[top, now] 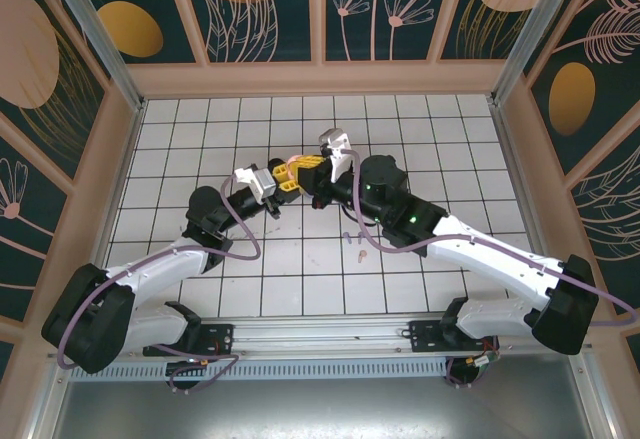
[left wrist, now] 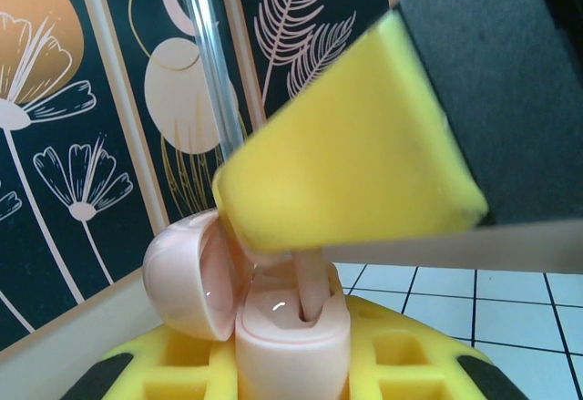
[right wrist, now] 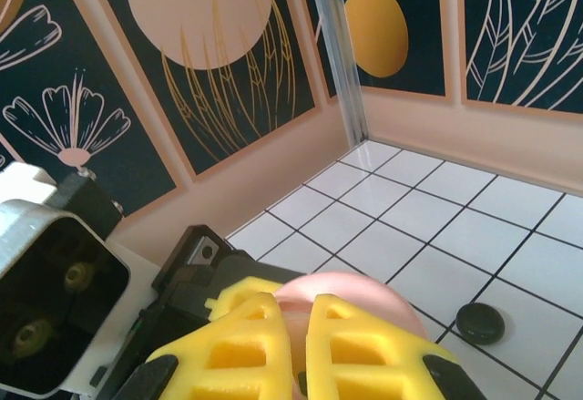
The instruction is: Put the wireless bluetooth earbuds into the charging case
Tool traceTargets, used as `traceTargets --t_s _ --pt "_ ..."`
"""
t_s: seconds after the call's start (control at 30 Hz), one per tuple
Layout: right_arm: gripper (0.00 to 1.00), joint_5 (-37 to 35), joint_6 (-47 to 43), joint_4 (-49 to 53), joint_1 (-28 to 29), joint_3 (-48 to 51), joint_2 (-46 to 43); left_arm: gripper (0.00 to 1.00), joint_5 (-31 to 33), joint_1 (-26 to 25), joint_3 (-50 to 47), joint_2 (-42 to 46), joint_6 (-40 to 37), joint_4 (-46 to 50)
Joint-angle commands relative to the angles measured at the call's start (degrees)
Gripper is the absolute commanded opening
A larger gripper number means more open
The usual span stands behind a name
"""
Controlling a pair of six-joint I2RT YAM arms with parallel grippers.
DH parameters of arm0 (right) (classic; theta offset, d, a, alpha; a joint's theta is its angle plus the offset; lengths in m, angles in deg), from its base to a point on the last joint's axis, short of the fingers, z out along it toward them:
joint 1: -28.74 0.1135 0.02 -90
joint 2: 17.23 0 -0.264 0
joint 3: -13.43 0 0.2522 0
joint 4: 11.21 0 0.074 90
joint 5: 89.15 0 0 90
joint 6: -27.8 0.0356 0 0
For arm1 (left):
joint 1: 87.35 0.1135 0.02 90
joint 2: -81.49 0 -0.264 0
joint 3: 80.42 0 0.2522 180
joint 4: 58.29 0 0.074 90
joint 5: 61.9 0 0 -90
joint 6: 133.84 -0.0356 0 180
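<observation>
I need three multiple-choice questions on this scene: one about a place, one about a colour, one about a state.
1. Where is the charging case?
A) between the fingers of the left gripper
B) flat on the tiles
C) on a wall panel
2. What colour is the earbud in its socket?
A) black
B) pale pink
C) green
3. Its lid is:
A) shut
B) missing
C) open
Answers: A, yellow fingers flank it; B, its stem matches the case; C, it hangs tipped back.
</observation>
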Motion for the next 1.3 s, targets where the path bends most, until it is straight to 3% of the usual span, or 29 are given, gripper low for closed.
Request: traceTargets --t_s 0.0,0.23,0.33,0.47,0.63,0.83,1.0,1.27 --pt "0.03 0.9 0.9 1.2 0.5 1.8 -0.8 0.0 -0.5 -0.4 2.5 0.2 0.5 -1.7" --pt "0.06 2.3 -0.8 4.0 0.5 0.9 -0.2 0.0 -0.5 -0.4 2.8 0.3 0.6 -1.2" --pt "0.18 2.0 -1.6 6.6 1.0 -1.7 1.3 0.0 -0.4 -0.4 2.9 0.1 0.8 -1.2" --pt "0.5 -0.5 0.3 7.2 1.3 -4.1 0.8 0.0 0.0 -0.4 2.6 -0.3 1.1 -1.4" --pt "0.63 -5.2 3.6 8.1 1.3 -6.7 -3.0 0.0 0.8 -0.4 1.6 -0.7 0.7 -2.0" --pt "0.67 -14.1 10.2 12.8 1.2 -7.1 -9.6 0.0 1.7 -0.4 0.7 -1.2 1.2 -3.8" --pt "0.67 -23.5 18.6 23.2 0.5 -5.0 -13.3 0.0 3.5 -0.4 -0.6 -1.1 0.9 -6.2" --pt "0.66 -27.7 35.3 41.7 -1.4 3.2 -11.8 0.0 6.2 -0.4 -0.9 -0.2 1.4 -6.2"
